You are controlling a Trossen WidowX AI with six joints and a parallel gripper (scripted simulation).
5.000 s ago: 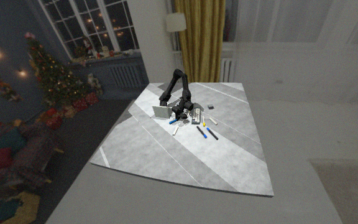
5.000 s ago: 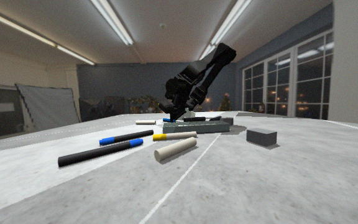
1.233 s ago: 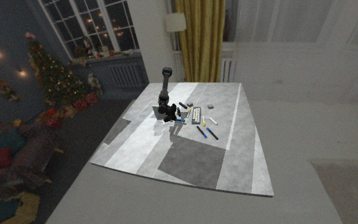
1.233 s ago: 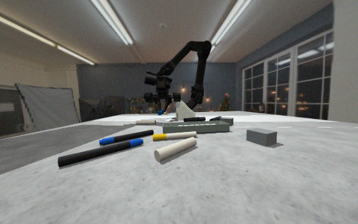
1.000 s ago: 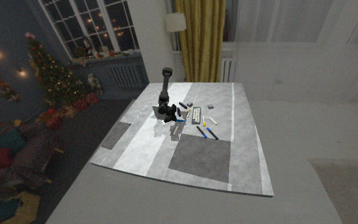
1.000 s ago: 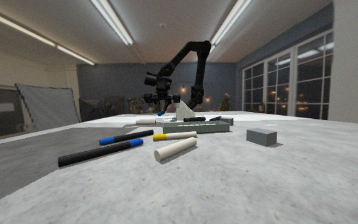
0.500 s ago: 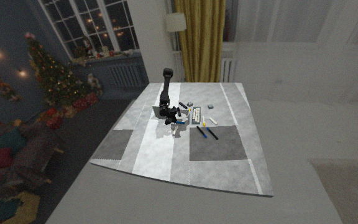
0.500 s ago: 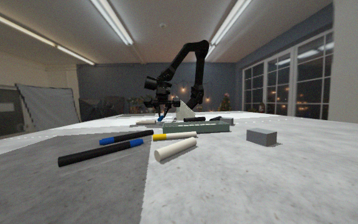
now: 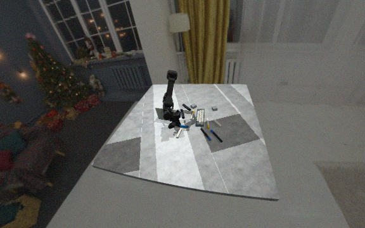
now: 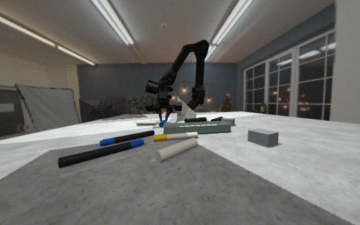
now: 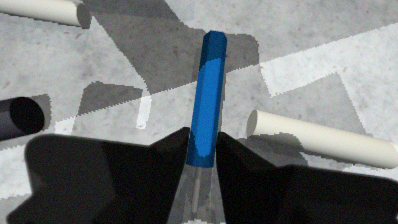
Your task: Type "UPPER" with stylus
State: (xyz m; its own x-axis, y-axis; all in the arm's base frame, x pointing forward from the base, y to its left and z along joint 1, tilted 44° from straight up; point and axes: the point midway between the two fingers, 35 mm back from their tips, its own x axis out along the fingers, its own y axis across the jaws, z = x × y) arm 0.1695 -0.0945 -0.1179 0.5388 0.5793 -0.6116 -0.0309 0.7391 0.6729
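Observation:
My gripper (image 10: pixel 164 120) (image 11: pixel 203 136) is shut on the blue stylus (image 9: pixel 184 126) (image 10: pixel 162 123) (image 11: pixel 209 100), pinching its handle near one end. The handle points away up the wrist view, and a thin shaft shows faintly below the fingers there. The stylus is low over the table; whether it touches the top I cannot tell. The keyboard (image 9: pixel 200 117) (image 10: pixel 199 128) lies to the right of the gripper in the top view, with its light keys up. The stylus is clear of it. The keyboard is out of the wrist view.
A white pen (image 9: pixel 179 133) (image 10: pixel 146 122) (image 11: pixel 325 141) lies close beside the gripper. Black-and-blue pens (image 9: pixel 216 136) (image 10: pixel 102 154), a yellow-and-white pen (image 9: pixel 208 123) (image 10: pixel 175 136) and a grey block (image 9: pixel 214 108) (image 10: pixel 262 137) lie around the keyboard. A pale panel (image 9: pixel 160 113) (image 10: pixel 185 112) stands near the arm base.

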